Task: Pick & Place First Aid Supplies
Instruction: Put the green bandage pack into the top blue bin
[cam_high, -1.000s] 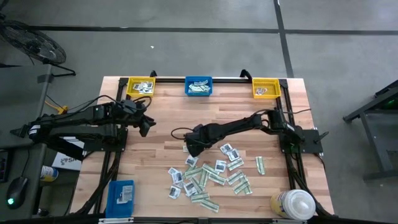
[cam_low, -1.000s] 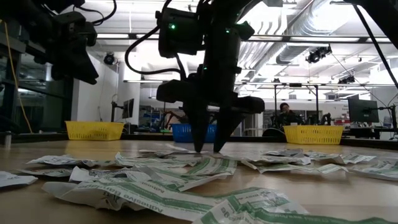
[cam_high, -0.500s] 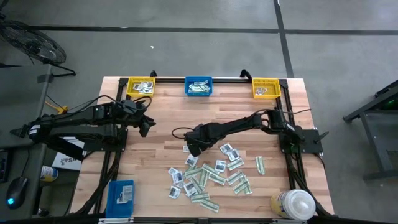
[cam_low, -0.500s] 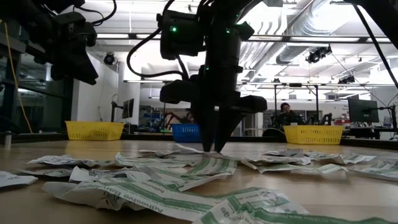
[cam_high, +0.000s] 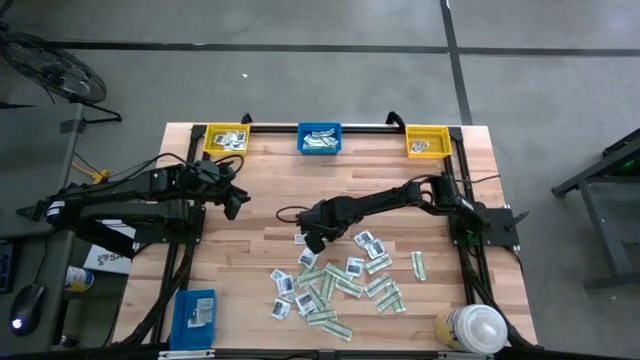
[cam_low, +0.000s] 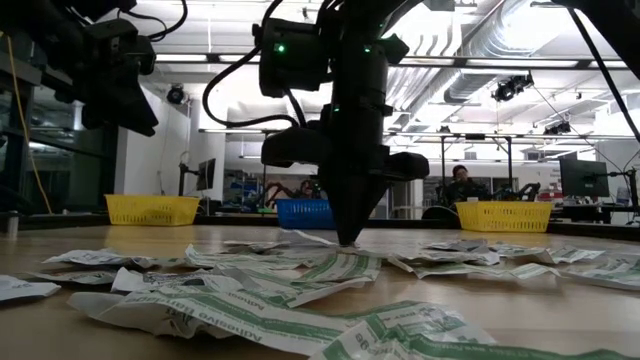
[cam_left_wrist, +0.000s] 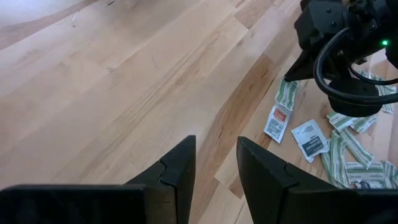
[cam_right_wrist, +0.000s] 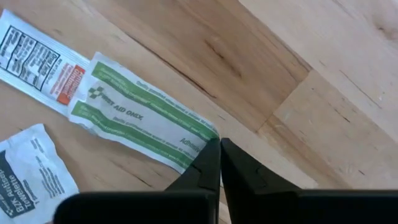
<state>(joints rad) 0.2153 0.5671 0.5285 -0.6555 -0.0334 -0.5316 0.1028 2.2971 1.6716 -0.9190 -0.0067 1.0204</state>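
Wooden table: green strip flat (diagonal), end in right claw.

Wooden table seen from straight above. Along far edge: yellow bin, blue bin, second yellow bin, each holding packets. Scattered first aid packets spread over near-centre, green-and-white strips mixed with white squares. Right gripper down at the pile's far-left edge, on a packet there; finger gap too small to make out. Left gripper over bare wood at left, well apart from the pile. Blue box near left corner. White-capped bottle near right corner.
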